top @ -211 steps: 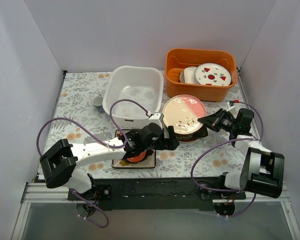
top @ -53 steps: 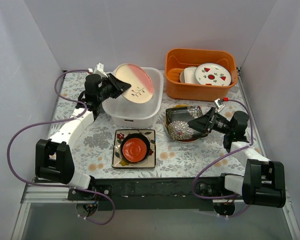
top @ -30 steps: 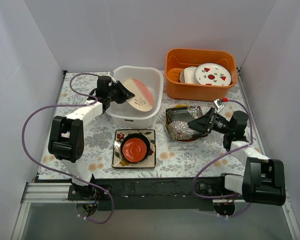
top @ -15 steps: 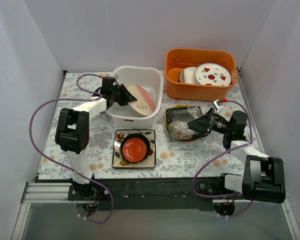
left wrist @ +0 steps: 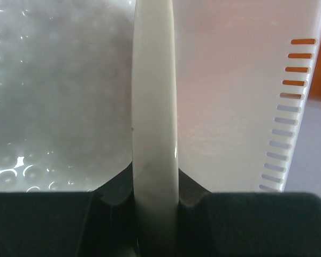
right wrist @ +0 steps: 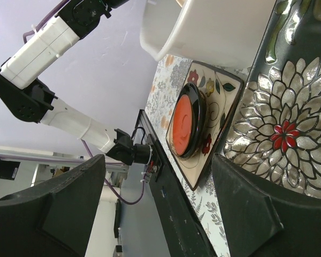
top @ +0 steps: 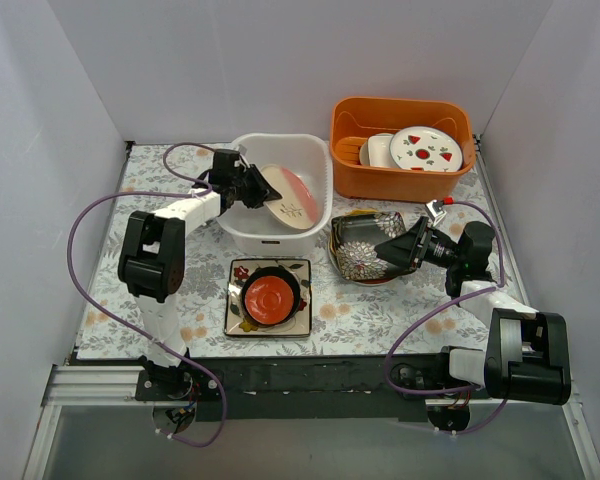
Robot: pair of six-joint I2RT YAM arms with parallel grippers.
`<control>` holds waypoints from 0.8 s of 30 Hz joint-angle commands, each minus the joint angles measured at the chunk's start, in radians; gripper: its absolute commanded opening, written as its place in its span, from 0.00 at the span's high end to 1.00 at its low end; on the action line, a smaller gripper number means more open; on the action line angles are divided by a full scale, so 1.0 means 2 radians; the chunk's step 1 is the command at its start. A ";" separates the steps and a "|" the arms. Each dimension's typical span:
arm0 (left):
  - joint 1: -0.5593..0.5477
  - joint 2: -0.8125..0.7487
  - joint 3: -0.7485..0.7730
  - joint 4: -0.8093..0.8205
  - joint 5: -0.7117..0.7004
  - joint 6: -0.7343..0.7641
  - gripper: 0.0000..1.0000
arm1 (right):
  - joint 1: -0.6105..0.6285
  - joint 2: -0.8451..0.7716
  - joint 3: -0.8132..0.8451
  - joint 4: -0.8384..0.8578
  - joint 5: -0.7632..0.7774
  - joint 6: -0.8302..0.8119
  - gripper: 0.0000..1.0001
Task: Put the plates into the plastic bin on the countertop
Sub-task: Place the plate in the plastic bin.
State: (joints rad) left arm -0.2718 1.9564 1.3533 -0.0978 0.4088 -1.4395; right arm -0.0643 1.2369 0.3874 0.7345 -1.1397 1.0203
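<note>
My left gripper (top: 250, 188) is shut on the rim of a pale round plate with a red part (top: 290, 198), held tilted inside the white plastic bin (top: 276, 238). In the left wrist view the plate's rim (left wrist: 154, 96) runs edge-on between my jaws (left wrist: 155, 214). My right gripper (top: 384, 249) stands open at the right edge of the black square plate with white flowers (top: 360, 255), which lies on a yellow plate (top: 356, 216). A small red plate (top: 270, 297) sits in a dark round one on the white square plate (top: 242, 322).
An orange tub (top: 400, 180) at the back right holds a white plate with red fruit marks (top: 425, 148). The leaf-printed countertop (top: 365, 310) ends in a black front edge. Grey walls enclose three sides. Purple cables loop beside both arms.
The left gripper has shut on the pale plate and carried it into the bin. The right arm has moved a little and opened by the black plate.
</note>
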 commanded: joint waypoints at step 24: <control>-0.008 -0.006 0.086 -0.142 -0.077 0.075 0.18 | -0.002 -0.013 -0.003 0.014 -0.006 -0.002 0.13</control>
State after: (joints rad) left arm -0.2901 1.9575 1.4395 -0.3222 0.3061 -1.3369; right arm -0.0643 1.2358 0.3817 0.7345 -1.1404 1.0176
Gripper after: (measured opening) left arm 0.801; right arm 0.864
